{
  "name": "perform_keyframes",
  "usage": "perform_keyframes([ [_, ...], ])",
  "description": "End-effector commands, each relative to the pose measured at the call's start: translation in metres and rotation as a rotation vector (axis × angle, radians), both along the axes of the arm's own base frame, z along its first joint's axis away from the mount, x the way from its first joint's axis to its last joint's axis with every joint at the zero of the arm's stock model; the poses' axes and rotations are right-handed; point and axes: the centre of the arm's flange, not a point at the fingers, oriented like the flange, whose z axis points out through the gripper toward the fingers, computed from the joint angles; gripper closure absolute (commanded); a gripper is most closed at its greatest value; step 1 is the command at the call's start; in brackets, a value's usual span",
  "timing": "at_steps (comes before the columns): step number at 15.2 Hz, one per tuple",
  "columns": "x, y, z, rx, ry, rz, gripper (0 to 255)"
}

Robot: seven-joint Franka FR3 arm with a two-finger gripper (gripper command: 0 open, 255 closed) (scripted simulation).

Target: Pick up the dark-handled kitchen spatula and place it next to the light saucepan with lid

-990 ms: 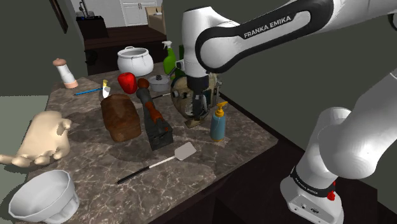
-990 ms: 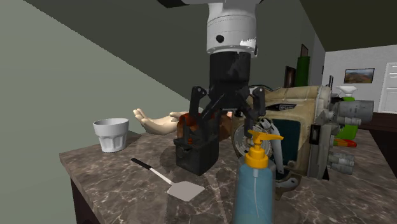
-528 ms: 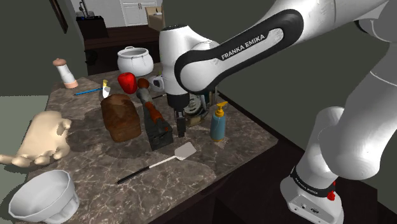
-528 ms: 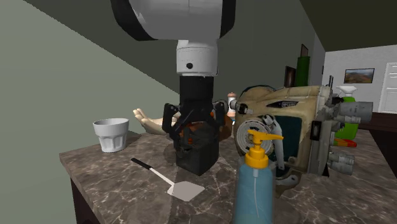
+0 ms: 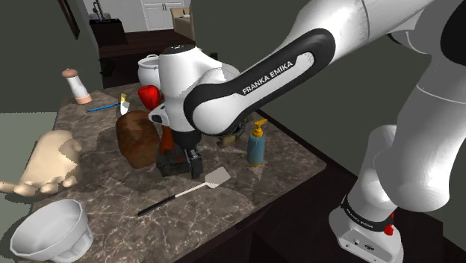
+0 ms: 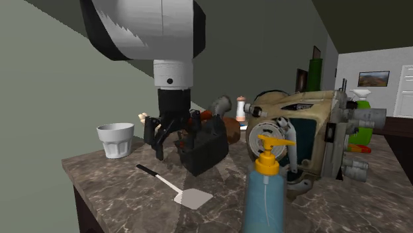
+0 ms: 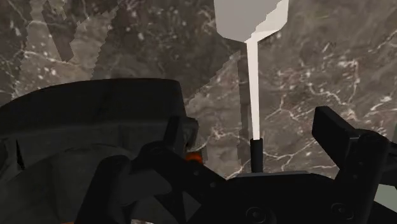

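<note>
White bowl (image 5: 48,233) nearest, at counter (image 5: 104,183) edge, well apart from spatula (image 5: 187,190). Spatula flat on counter, pale blade toward blue pump bottle, dark handle away. Claw (image 6: 175,142) over spatula's shaft, not touching it: fingers spread wide, gripping nothing. Beyond spatula: brown loaf (image 5: 136,138), blue pump bottle (image 5: 256,146). Farthest from spatula: white lidded saucepan (image 5: 147,69).

"FRANKA EMIKA" on the arm (image 5: 278,69)
</note>
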Motion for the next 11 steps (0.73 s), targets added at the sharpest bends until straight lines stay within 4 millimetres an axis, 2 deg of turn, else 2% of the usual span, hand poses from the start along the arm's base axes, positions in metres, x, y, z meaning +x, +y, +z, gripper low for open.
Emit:
perform_keyframes([
  [1,-0.003,0.030,-0.030,0.028,0.027,0.057,0],
  [8,-0.003,0.032,-0.067,0.028,0.027,0.057,0],
  [11,-0.003,0.033,-0.070,0.028,0.027,0.057,0],
])
